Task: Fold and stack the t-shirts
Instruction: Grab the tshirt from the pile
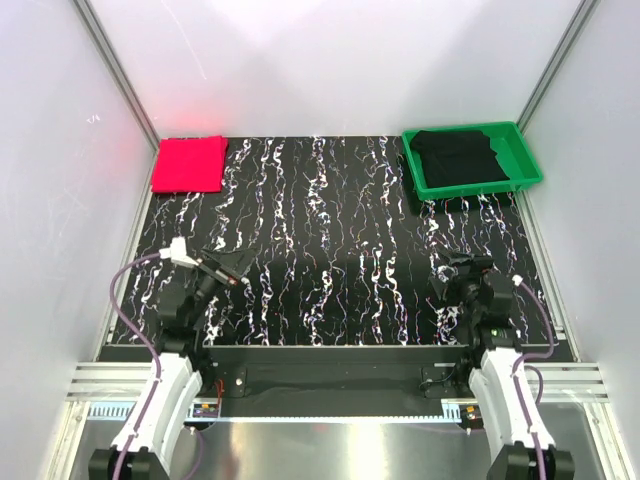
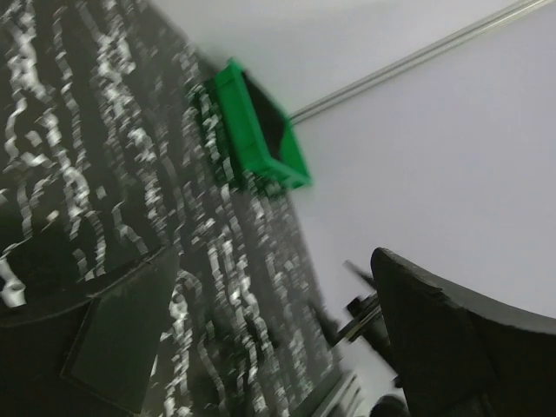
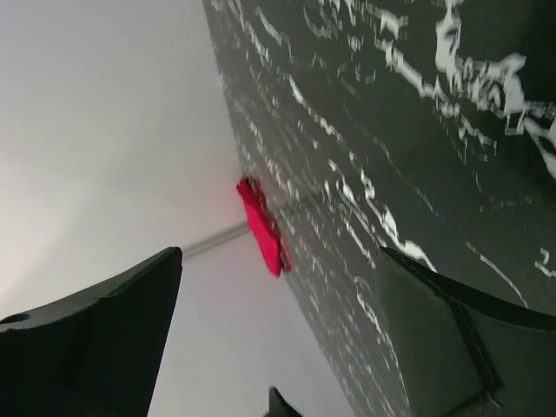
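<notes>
Currently left fingers [image 2: 122,339] and right fingers [image 3: 95,339] are spread wide, holding nothing, over the near worktop [image 1: 330,250]. Red t-shirt [image 1: 189,164] is folded near-square in the far-left corner. Black t-shirt [image 1: 458,156] lies in the green tray [image 1: 470,188] far right, long axis left-right.

Probably a robotics lab cell: white panels [image 1: 330,60] on aluminium rails [image 1: 121,70] enclose a marbled table [image 1: 330,250].
</notes>
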Available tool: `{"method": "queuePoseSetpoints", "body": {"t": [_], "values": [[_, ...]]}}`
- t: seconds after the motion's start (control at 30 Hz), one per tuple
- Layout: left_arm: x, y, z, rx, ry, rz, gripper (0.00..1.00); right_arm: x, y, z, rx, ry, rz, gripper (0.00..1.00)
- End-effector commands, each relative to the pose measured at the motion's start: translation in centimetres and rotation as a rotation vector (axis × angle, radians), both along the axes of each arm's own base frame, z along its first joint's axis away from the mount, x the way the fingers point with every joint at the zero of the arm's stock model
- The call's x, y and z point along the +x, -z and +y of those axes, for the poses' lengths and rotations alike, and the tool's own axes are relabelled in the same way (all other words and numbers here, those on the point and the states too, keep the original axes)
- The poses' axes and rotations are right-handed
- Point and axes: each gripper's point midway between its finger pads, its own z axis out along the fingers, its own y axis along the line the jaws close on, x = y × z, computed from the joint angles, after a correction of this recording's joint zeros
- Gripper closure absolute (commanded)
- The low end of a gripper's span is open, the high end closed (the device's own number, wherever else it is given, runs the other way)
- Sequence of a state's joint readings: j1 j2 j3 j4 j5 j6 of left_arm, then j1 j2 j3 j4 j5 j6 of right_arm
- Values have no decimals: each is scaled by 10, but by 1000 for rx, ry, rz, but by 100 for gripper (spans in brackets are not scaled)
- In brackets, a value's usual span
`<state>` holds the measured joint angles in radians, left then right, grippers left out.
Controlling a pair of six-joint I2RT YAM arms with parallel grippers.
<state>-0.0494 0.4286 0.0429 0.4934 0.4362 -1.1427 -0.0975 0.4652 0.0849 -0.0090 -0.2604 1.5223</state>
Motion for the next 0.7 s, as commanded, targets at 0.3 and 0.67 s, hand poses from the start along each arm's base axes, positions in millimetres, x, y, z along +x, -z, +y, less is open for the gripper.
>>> {"method": "queuePoseSetpoints", "body": {"t": [0.3,0.67], "values": [[27,-44,-6,508,150,-90,1,139,-71,-105,-664,232,98,0],[55,-24,51,634,-167,116,1,324,-88,-159,-1152,46,266,0]]}}
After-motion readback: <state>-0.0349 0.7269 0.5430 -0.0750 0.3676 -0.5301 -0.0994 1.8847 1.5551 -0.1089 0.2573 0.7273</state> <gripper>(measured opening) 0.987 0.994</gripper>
